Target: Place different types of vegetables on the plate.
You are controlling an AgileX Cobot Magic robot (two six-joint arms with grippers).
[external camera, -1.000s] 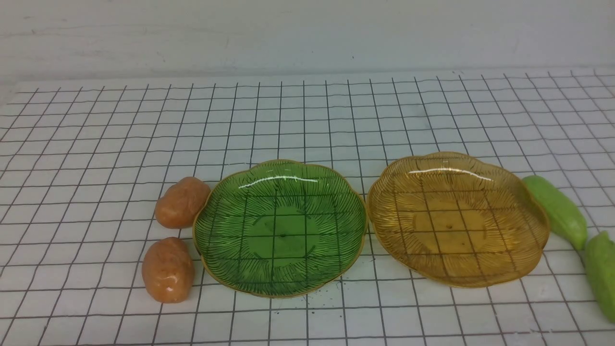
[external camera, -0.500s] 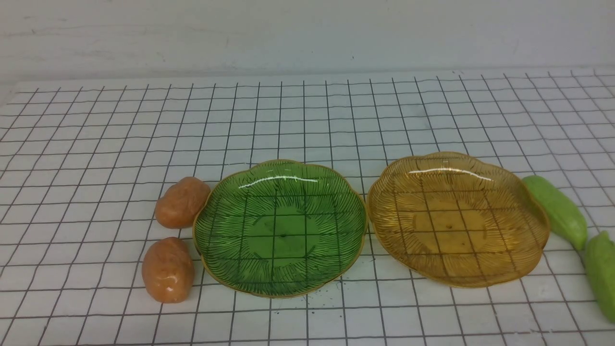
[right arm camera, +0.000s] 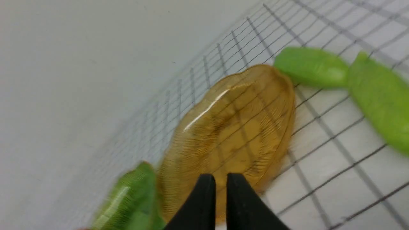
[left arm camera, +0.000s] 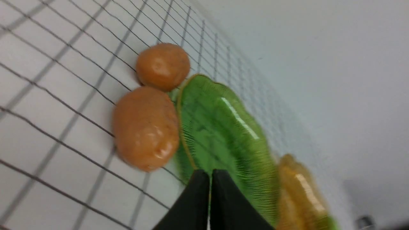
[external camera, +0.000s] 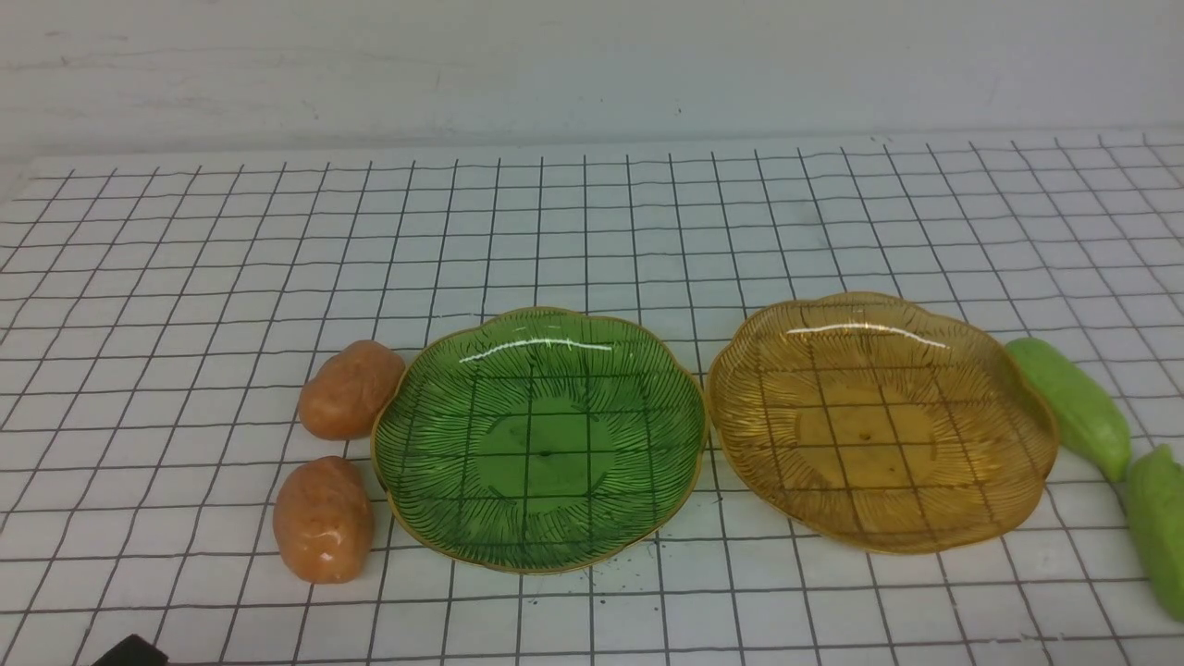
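Here, the left gripper is empty, its black jaws pressed together. On the gridded cloth, two orange-brown lumps lie left of the green plate: the farther potato against its rim, the nearer potato just beside it. The amber plate sits just right of the green one. At its right lie the farther green vegetable, against the amber rim, and the nearer green vegetable. The right gripper holds nothing, with only a thin slit between its jaws.
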